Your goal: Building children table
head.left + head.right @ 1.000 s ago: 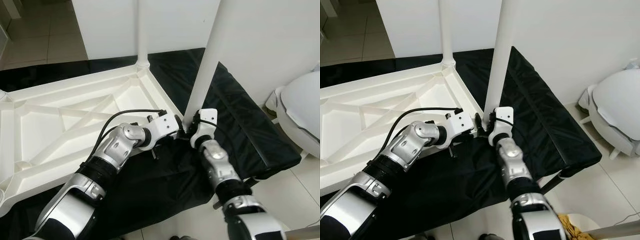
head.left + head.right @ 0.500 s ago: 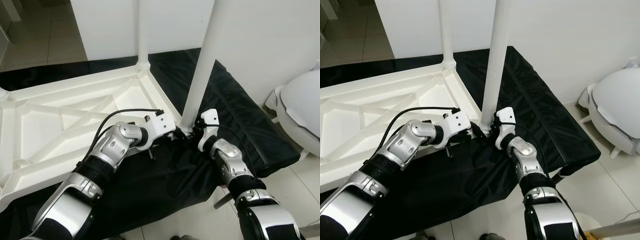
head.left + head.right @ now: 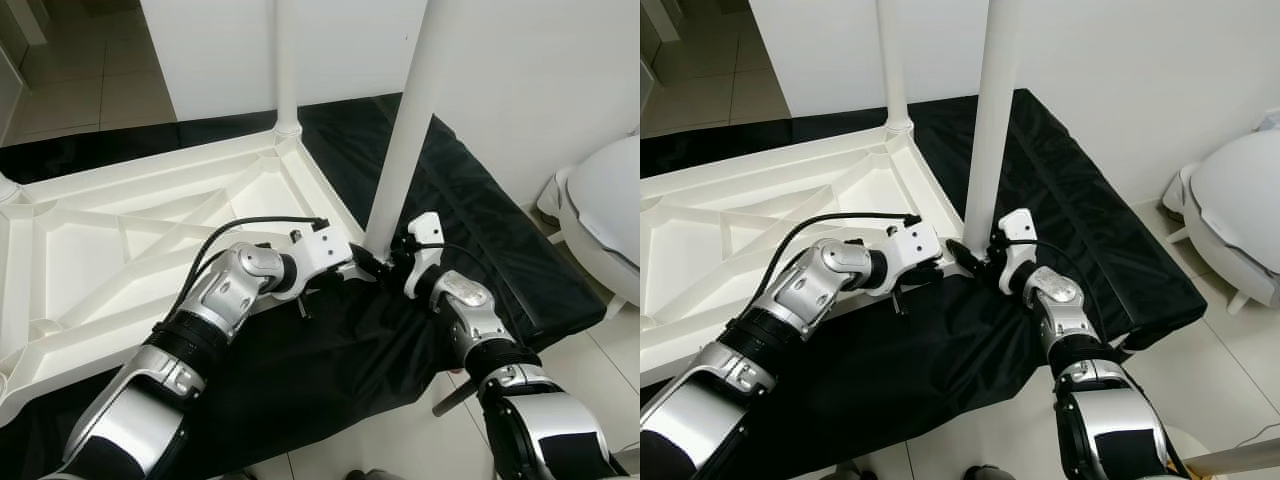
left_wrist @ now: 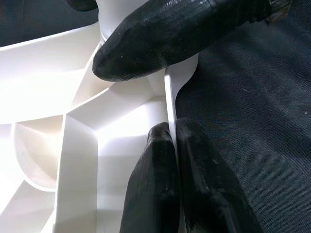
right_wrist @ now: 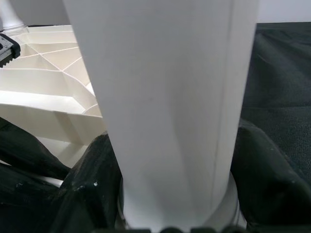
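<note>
White ribbed plastic tabletop [image 3: 130,250] lies upside down on a black fabric-covered surface [image 3: 480,250], underside webbing facing up. Far corner already carries a white round plastic leg [image 3: 285,60], upright in its socket. Second white round leg [image 3: 405,130] stands at the near right corner, base in or at the socket; can't confirm it's fully seated.

My left hand [image 4: 175,160] is at that corner: its two fingers are pressed together with the thin outer rim wall of the tabletop pinched between them, per the left wrist view. It's anchoring the top.

My right hand [image 3: 992,252] is at the foot of the second leg; right wrist view shows a black finger [image 5: 92,189] on either side of the leg with the tube between them. Looks clamped on the leg, contact appears snug on both sides.

Handling notes, judgement only:
- Leg: light, stiff, smooth hollow-looking tube. Likely slippery under the pads, so a low hold near the socket is right; grabbing high would give leverage to tip it.
- Tabletop: rigid but light, probably slides on the fabric if I push sideways. Rim wall is thin; pinch there is fine for steadying, not for hard torque.
- Push or twist straight along the leg axis.

White rounded object [image 3: 610,220] sits on the tiled floor to the right, well apart.
</note>
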Tool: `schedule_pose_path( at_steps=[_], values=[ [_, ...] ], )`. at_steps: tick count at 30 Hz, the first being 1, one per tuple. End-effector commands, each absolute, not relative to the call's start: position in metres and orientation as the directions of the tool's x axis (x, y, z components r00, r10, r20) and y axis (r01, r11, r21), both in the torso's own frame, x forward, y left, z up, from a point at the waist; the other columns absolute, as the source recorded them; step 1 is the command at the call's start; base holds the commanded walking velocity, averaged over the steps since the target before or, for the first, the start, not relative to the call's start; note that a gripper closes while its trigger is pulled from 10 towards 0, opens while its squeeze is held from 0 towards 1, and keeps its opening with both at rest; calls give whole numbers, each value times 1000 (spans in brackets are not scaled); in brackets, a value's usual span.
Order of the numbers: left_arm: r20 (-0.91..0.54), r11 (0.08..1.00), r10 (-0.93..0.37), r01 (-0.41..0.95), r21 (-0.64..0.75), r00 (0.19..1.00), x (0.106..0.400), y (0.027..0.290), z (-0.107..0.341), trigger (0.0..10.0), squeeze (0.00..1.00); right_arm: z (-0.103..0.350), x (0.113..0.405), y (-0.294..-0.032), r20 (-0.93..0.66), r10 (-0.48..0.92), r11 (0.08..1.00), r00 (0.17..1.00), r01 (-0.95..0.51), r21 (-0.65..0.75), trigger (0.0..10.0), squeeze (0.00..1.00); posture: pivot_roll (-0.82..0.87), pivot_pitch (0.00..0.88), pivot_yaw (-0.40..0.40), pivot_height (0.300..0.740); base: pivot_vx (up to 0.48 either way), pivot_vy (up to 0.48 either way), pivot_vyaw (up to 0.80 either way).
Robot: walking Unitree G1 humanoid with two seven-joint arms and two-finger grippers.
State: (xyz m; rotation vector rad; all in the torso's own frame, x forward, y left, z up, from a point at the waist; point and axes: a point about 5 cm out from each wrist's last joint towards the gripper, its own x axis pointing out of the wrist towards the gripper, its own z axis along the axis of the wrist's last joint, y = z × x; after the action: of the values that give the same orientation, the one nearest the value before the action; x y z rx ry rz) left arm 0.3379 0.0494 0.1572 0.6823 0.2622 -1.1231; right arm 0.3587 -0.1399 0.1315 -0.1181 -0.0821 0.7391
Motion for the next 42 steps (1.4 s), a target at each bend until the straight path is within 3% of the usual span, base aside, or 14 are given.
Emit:
schedule_pose_path(
  at_steps=[1, 7, 9, 18, 21, 31, 42],
  values=[
    [-560, 254, -709, 895, 365, 430, 336, 53, 148, 10000, 0, 126, 355, -134, 22, 704, 706, 710, -697, -129, 0, 0, -17, 82, 49, 740, 0, 0, 0],
    [-561, 255, -709, 897, 361, 427, 335, 53, 147, 10000, 0, 117, 353, -136, 24, 653, 757, 757, -649, -76, 0, 0, -18, 89, 42, 740, 0, 0, 0],
    [-561, 257, -710, 898, 357, 426, 334, 53, 146, 10000, 0, 110, 352, -136, 6, 566, 823, 824, -565, -55, 0, 0, -21, 91, 38, 740, 0, 0, 0],
    [-560, 258, -711, 898, 355, 426, 333, 52, 145, 10000, 0, 95, 349, -140, -22, 314, 950, 949, -313, 5, 0, 0, -25, 98, 23, 740, 0, 0, 0],
    [-560, 259, -711, 899, 354, 426, 332, 52, 145, 10000, 0, 93, 347, -140, -32, 261, 965, 965, -261, 6, 0, 0, -25, 99, 22, 740, 0, 0, 0],
    [-562, 253, -714, 903, 348, 417, 331, 49, 143, 10000, 0, 86, 330, -130, -63, -120, 992, 991, 122, 23, 0, 0, -46, 104, 19, 740, 0, 0, 0],
    [-560, 251, -717, 903, 350, 416, 331, 48, 144, 10000, 0, 92, 328, -119, -62, -111, 994, 992, 112, 13, 0, 0, -46, 100, 16, 740, 0, 0, 0]
  ],
)
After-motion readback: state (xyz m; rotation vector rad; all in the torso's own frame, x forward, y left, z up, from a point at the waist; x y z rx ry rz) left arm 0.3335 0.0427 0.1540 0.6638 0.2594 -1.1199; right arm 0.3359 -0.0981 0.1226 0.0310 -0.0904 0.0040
